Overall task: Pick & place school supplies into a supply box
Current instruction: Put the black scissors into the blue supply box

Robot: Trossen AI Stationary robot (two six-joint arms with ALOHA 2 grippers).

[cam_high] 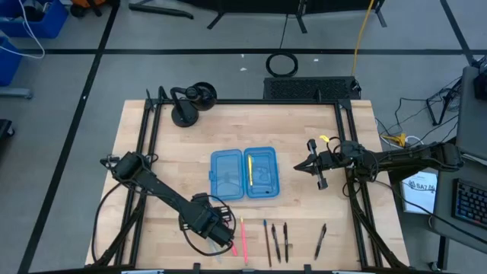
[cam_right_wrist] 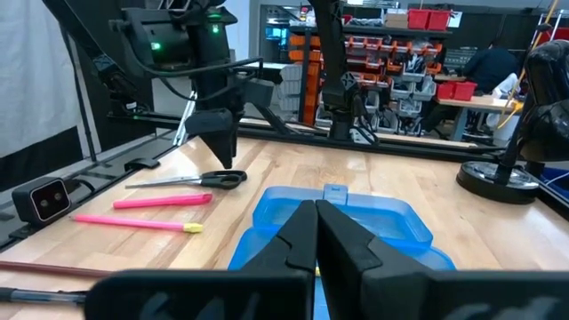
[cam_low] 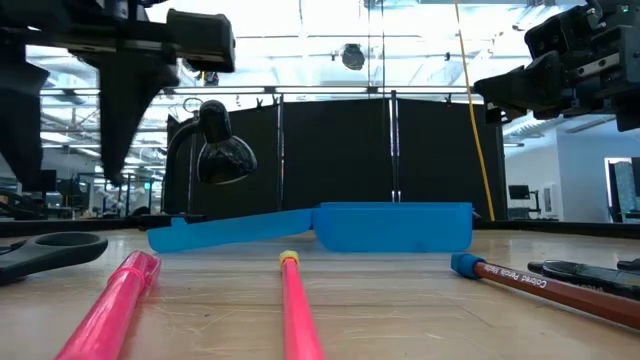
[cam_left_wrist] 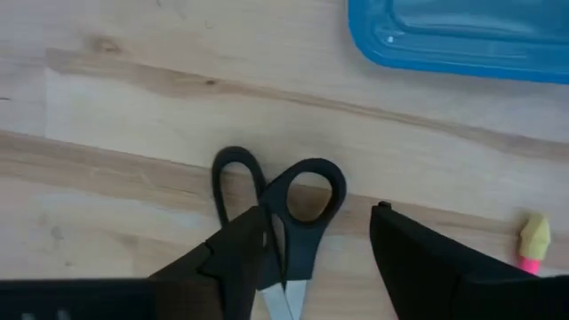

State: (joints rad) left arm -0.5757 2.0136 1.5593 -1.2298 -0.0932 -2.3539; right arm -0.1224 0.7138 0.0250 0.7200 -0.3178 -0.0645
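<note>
The left hand [cam_left_wrist: 316, 258] hovers with fingers half open directly above the scissors [cam_left_wrist: 283, 209] on the surface [cam_high: 304, 205]. The right hand [cam_high: 308, 165], closed and empty, waits beside the open supply box [cam_high: 243, 173].

A pale wooden counter [cam_high: 228, 129] is seen standing on a grey floor [cam_high: 68, 106] that is crossed by dark lines. At the counter's far edge a black desk lamp [cam_high: 190, 103] is placed, and a black mat [cam_high: 308, 88] is laid on the floor just beyond that edge. A yellow cable [cam_high: 364, 34] hangs down from the ceiling behind. Blue bins [cam_high: 34, 19] are stacked at the far left corner. Beside the counter on the right a keyboard [cam_high: 470, 205] is found. A black curtain panel [cam_low: 330, 160] is hung behind the counter, with bright ceiling light above. Shelves with red bins [cam_right_wrist: 418, 22] are seen in the room beyond.
</note>
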